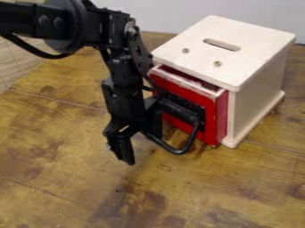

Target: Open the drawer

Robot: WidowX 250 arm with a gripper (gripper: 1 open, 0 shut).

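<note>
At the left edge of the view, a pale slatted surface (18,64) borders the wooden worktop (48,142), whose brown boards run beneath the work area. From the upper left my black arm (125,71) reaches over and down, a dark cable (30,46) looped beside its upper joint.

Near the middle, my pincer (134,147) points down, low over the worktop and in front of the drawer's handle side. One finger tip shows clear of the handle; the other is lost against black parts, so I cannot tell whether the pincer is spread or pressed together, nor whether it touches the loop.

Immediately right of it, the black rounded handle (181,150) projects from the drawer (212,112), red-fronted with a black panel. The drawer sits in the front of the cream box (252,93), right of centre. Its front stands proud of the box. The box's slotted top (248,37) carries two round fittings.

Finding: the step in hand, in my judgement, is engaging the handle. The next move calls for seating a finger behind the loop, then drawing it straight out, away from the box. A skewed pull could bind the drawer or drag the box.
</note>
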